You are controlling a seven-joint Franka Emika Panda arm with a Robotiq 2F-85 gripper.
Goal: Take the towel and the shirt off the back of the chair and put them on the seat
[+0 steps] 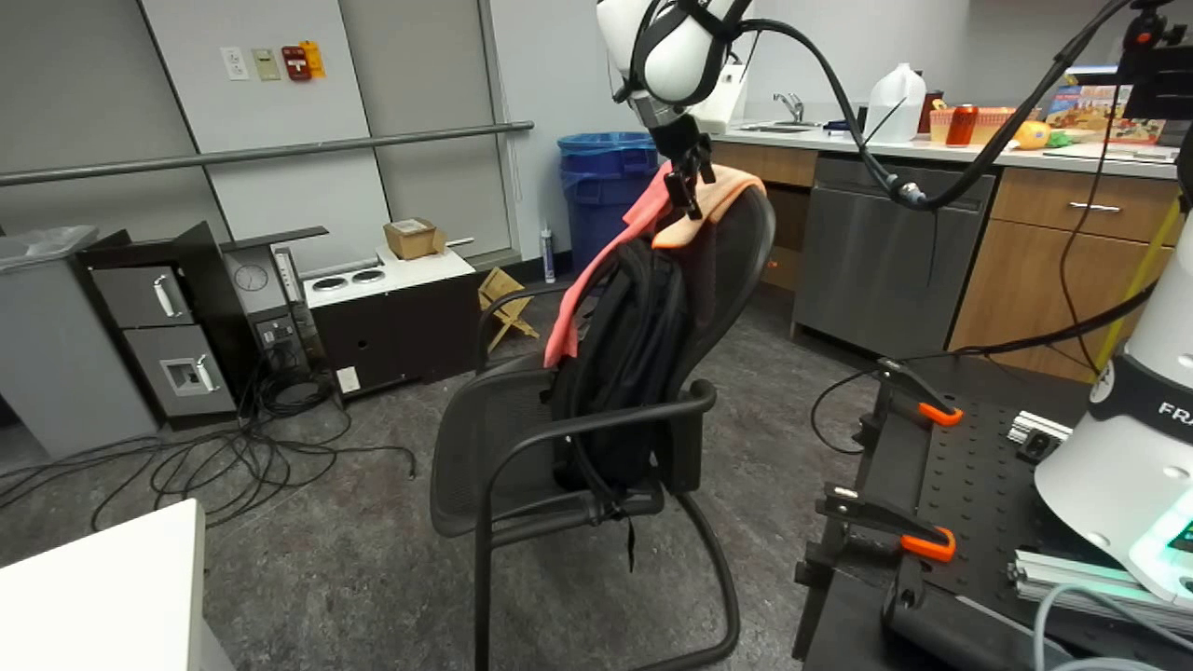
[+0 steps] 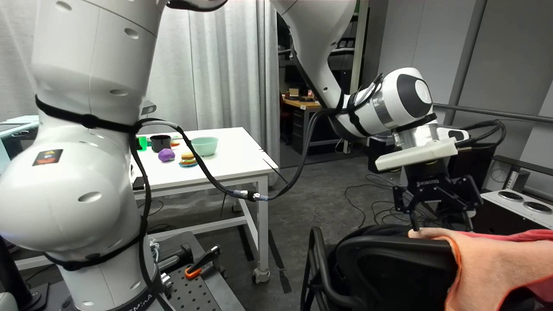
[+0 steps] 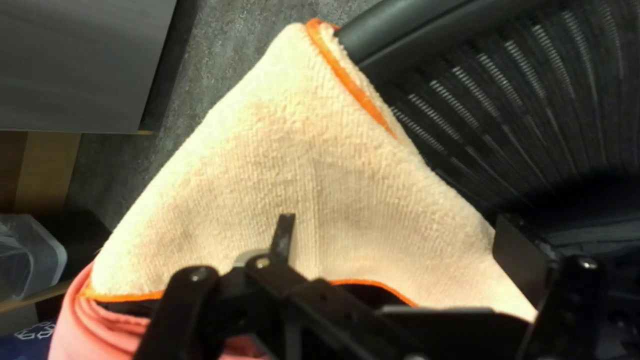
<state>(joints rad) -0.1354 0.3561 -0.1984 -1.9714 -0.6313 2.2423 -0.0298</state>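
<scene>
A thick, fuzzy peach towel (image 3: 300, 165), finely ribbed and edged in orange, drapes over the curved top of a black chair (image 1: 757, 244) with a slotted mesh back. Beside it on the back hangs a coral shirt (image 3: 95, 327), softly creased, dropping in a strip past a limp black backpack (image 1: 620, 373) toward the flat black seat (image 1: 494, 438); whether its lower end touches the seat is hard to tell. The gripper (image 2: 443, 225), black and angular, is just over the towel, its two thin fingers spread wide, with towel showing between them in the wrist view; contact cannot be made out. There, its blurred, dark parts cover some of the shirt. The backpack hides the rear of the seat, and in an exterior view the towel (image 2: 488, 263) is cut off at right and bottom.
</scene>
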